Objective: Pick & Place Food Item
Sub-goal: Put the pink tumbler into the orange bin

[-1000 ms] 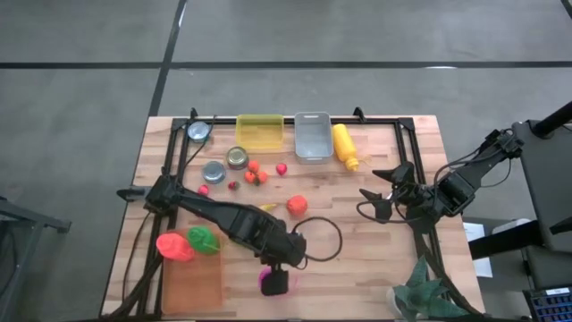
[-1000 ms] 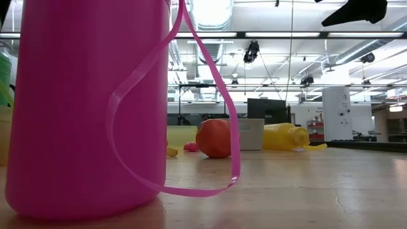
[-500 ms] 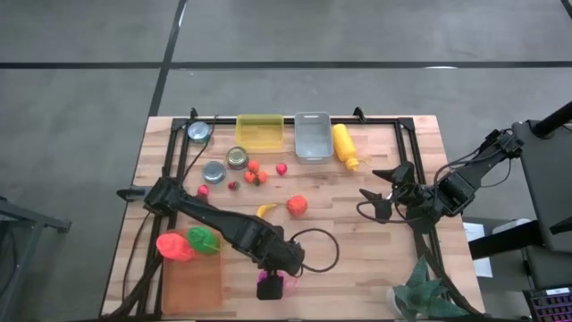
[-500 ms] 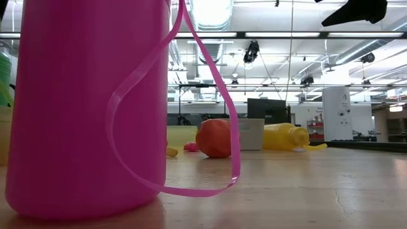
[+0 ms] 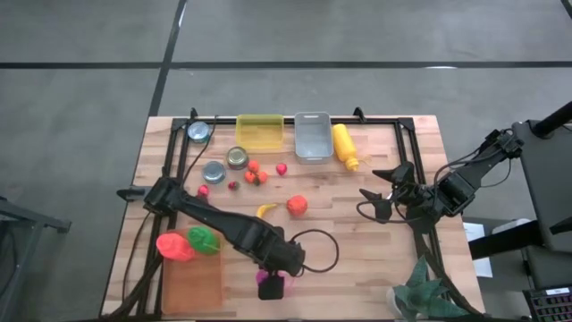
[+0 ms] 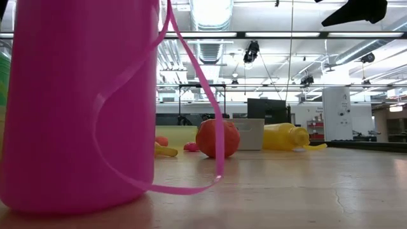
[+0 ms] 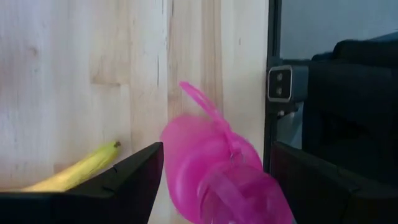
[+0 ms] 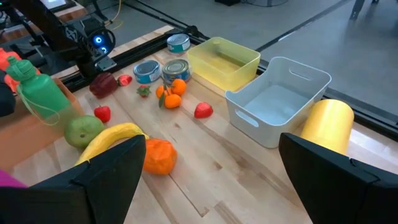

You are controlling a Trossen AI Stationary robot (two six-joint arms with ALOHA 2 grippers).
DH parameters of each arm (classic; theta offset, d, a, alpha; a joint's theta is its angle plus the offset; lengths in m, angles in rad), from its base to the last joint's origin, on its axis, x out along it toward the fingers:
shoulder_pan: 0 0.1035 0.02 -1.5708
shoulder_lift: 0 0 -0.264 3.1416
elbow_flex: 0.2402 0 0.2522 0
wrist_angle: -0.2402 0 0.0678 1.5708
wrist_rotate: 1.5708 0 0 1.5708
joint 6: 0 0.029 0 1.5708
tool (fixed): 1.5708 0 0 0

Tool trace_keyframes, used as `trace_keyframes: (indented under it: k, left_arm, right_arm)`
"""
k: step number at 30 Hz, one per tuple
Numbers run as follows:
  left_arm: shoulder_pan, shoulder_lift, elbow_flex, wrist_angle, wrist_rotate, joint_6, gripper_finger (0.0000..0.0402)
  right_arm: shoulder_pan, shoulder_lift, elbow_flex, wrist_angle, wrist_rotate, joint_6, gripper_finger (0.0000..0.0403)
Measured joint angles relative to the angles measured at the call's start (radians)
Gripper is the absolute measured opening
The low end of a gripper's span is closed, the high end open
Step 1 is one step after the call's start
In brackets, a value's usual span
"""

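A pink bottle (image 6: 76,102) with a thin pink carrying strap (image 6: 191,76) stands upright on its base near the table's front edge (image 5: 271,279). My left gripper (image 7: 217,149) hangs over it, pointing steeply down and open wide, one finger on each side of the bottle's upper part (image 7: 211,168). My right gripper (image 5: 380,190) waits open above the table's right side with nothing between its fingers (image 8: 211,149). A banana (image 5: 265,209) and an orange fruit (image 5: 297,206) lie on the middle of the table. My left gripper has its two fingers (image 7: 134,180) close beside the pink bottle's upper sides (image 7: 177,155), coming from above. I cannot tell whether they touch it. The bottle stands on the table.
A yellow bin (image 5: 260,131), a white bin (image 5: 312,136) and a lying mustard bottle (image 5: 345,146) line the far edge. Cans (image 5: 237,157) and small fruits (image 5: 256,172) lie at the far left. A green bottle (image 5: 203,240) sits by an orange board (image 5: 192,282). A black cable loop (image 5: 322,246) lies beside my left arm.
My left gripper has come down over the pink bottle, uncovering the banana in the high view. In the last half second the bottle has slid a little toward the table's left, still upright on its base.
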Motion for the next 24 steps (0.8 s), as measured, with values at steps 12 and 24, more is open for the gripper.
trace_keyframes:
  k: [12,24]
  left_arm:
    - [0.002,-0.001,0.006,0.018,-0.054,-0.025,0.0303]
    - [0.0,-0.005,0.01,0.064,-0.06,-0.001,0.0304]
  right_arm:
    - [0.001,0.0,0.0,0.0,0.0,0.0,0.0364]
    - [0.0,0.0,0.0,0.0,0.0,0.0,0.0364]
